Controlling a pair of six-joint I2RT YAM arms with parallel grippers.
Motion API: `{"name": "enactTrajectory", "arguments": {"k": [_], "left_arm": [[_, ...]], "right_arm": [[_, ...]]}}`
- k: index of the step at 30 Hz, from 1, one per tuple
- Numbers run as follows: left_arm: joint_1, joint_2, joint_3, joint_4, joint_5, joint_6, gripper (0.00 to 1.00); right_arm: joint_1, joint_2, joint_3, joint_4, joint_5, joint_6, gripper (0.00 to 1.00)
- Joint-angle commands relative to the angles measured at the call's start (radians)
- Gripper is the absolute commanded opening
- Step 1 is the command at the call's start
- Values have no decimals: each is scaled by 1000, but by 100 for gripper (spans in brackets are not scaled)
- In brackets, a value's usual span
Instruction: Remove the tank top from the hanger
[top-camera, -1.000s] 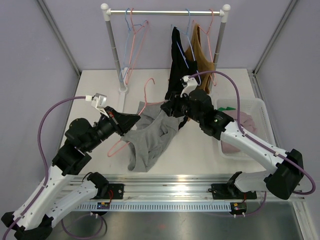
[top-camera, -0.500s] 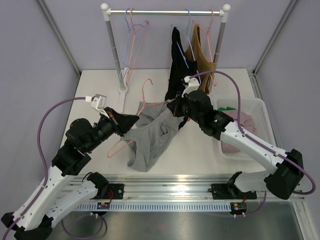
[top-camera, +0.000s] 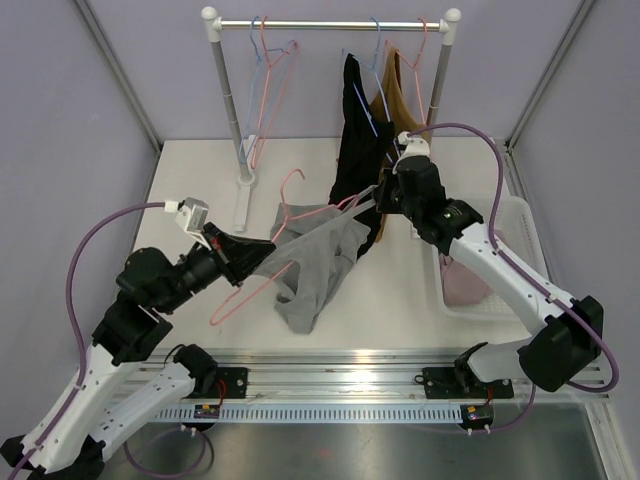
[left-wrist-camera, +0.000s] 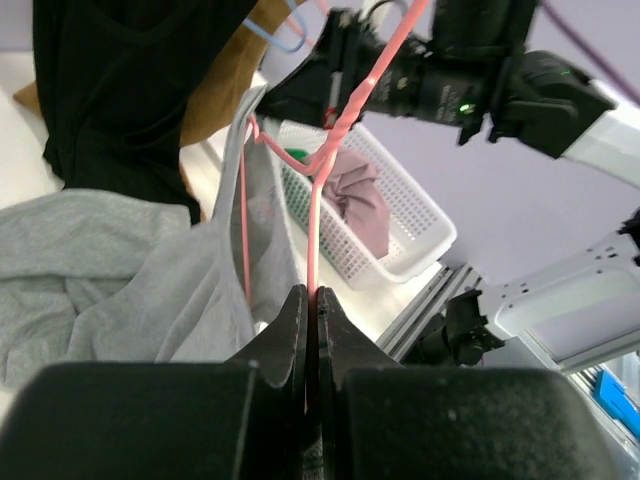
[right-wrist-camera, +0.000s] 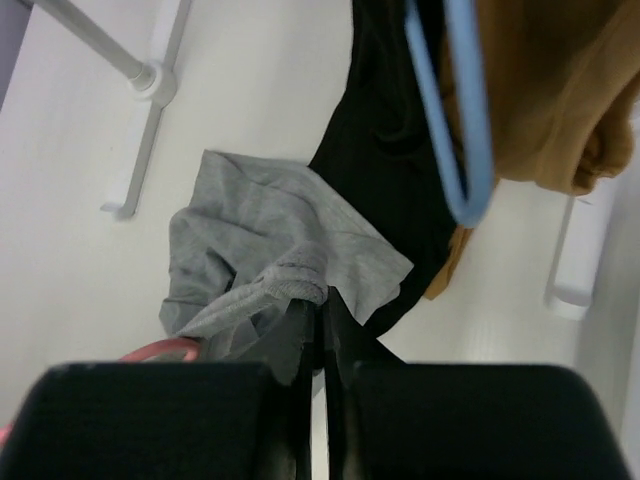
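The grey tank top (top-camera: 318, 262) hangs stretched between my two grippers above the table, partly threaded on the pink hanger (top-camera: 288, 187). My left gripper (top-camera: 260, 250) is shut on the hanger's wire (left-wrist-camera: 312, 270), with the grey cloth (left-wrist-camera: 120, 260) to its right. My right gripper (top-camera: 378, 200) is shut on a strap of the tank top (right-wrist-camera: 300, 280), held up next to the hanging black garment. A bit of the pink hanger (right-wrist-camera: 165, 350) shows at the lower left of the right wrist view.
A clothes rack (top-camera: 330, 23) at the back carries pink and blue hangers, a black garment (top-camera: 355, 130) and a brown one (top-camera: 400, 95). A white basket (top-camera: 520, 215) with pink cloth stands at the right. The blue hanger (right-wrist-camera: 465, 120) is close above my right gripper.
My right gripper has moved back and right, pulling the strap with it. My left gripper has drawn the hanger slightly nearer. The tank top is lifted and stretched.
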Motion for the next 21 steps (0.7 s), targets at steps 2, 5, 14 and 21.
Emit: {"name": "enactTrajectory", "arguments": {"k": [2,5,14,21], "left_arm": [[-4,-56,40,238,82,-6,0],[-4,-75,-27,516,94,-32,0],[-25,198,72,1111,68,108,0],[-35,415,140,1280,-232,258,0]], "right_arm": [[-14,-68,-20,-15,-126,-19,0],[-14,-171,-72,5,-339,17,0],[-13,-420,-85,-52,-860,37,0],[-5,-521,-75,-493,-557,-132,0]]}}
